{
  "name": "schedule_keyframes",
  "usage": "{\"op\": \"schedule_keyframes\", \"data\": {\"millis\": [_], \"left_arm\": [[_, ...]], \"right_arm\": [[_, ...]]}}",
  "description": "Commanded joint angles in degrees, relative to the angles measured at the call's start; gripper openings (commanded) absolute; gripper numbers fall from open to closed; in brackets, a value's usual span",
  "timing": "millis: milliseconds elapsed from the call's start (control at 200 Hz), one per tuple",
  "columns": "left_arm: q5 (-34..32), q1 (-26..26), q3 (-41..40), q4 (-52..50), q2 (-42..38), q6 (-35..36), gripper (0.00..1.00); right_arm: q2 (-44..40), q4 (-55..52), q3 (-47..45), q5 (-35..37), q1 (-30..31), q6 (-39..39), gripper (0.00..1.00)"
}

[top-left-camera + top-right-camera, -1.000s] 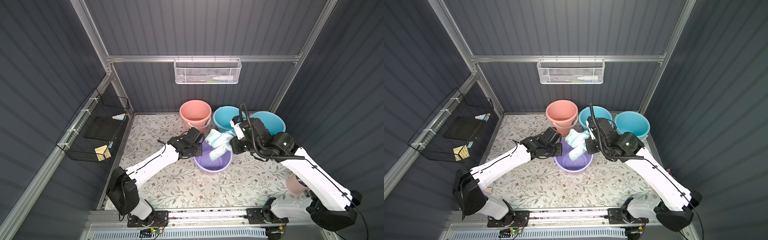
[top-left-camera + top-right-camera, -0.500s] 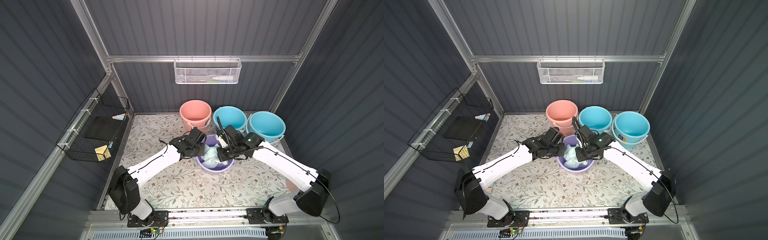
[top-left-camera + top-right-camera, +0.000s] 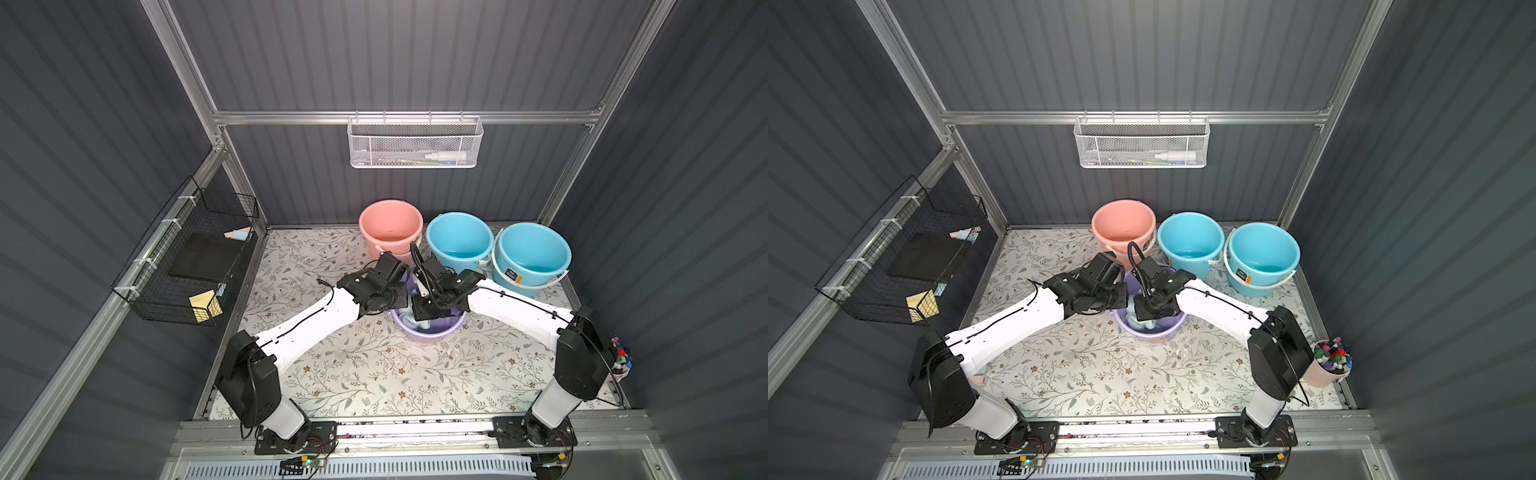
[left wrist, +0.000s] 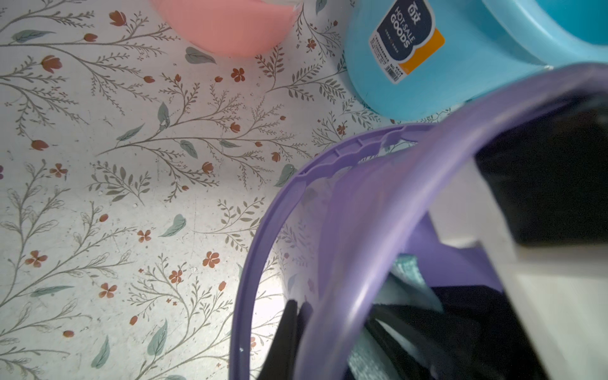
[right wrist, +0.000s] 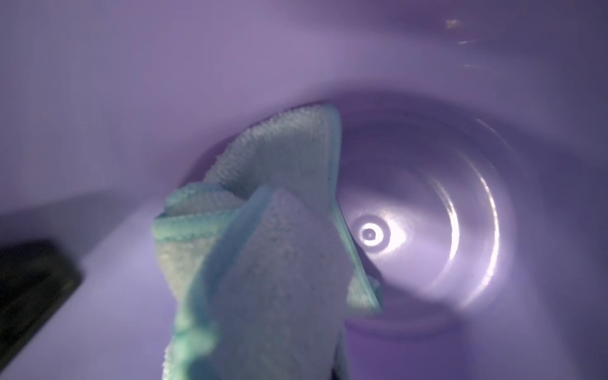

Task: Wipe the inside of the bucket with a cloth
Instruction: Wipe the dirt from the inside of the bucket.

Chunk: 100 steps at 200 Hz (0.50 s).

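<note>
Lowered since, the cloth (image 5: 263,263) lies inside the purple bucket (image 3: 432,332), pink bucket (image 3: 390,220) behind.

Back row: pink bucket (image 3: 390,224), blue bucket (image 3: 459,232), second blue bucket (image 3: 534,245).
Back wall: mesh basket (image 3: 415,143).
Side wall: wire rack (image 3: 187,257).
Floor: floral mat (image 3: 374,374).

Inside of purple bucket (image 5: 131,82): smooth wall all round, glare on the floor around a small round moulding mark (image 5: 370,234). Pale aqua terry cloth (image 5: 273,246), bunched in folds, fills the foreground and reaches the floor's edge at about ten o'clock of that mark. Blurred dark shape (image 5: 29,286) at the eight o'clock edge, unidentifiable.
</note>
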Motion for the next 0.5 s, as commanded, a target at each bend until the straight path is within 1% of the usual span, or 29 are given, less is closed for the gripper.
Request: {"op": "schedule_keyframes", "data": {"millis": [0,110,220,285,350,420,495], "left_arm": [[5.48,-1.69,-0.70,0.58,-0.81,2.55,0.00],[5.49,-1.70,-0.46,-0.34,-0.55,2.98,0.00],[4.57,-1.74,-0.32,-1.08,-0.72,3.04,0.00],[4.01,-1.76,-0.37,-1.53,-0.82,3.00,0.00],[3.36,-1.74,-0.37,-1.82,-0.93,2.78,0.00],[2.50,-1.75,-0.38,-2.22,-1.16,2.65,0.00],[1.01,-1.74,-0.27,-2.87,-1.33,2.60,0.00]], "right_arm": [[2.26,11.86,-2.36,11.23,-0.95,-1.70,0.00],[2.54,17.41,-4.67,19.41,-0.91,-9.16,0.00],[2.64,21.61,-7.00,25.04,-0.93,-19.62,0.00],[2.59,22.72,-8.40,26.34,-0.88,-26.46,0.00],[2.30,21.63,-9.40,26.79,-0.91,-33.11,0.00],[1.50,19.38,-10.80,24.82,-0.91,-40.58,0.00],[-0.02,14.89,-12.06,21.93,-0.88,-46.70,0.00]]}}
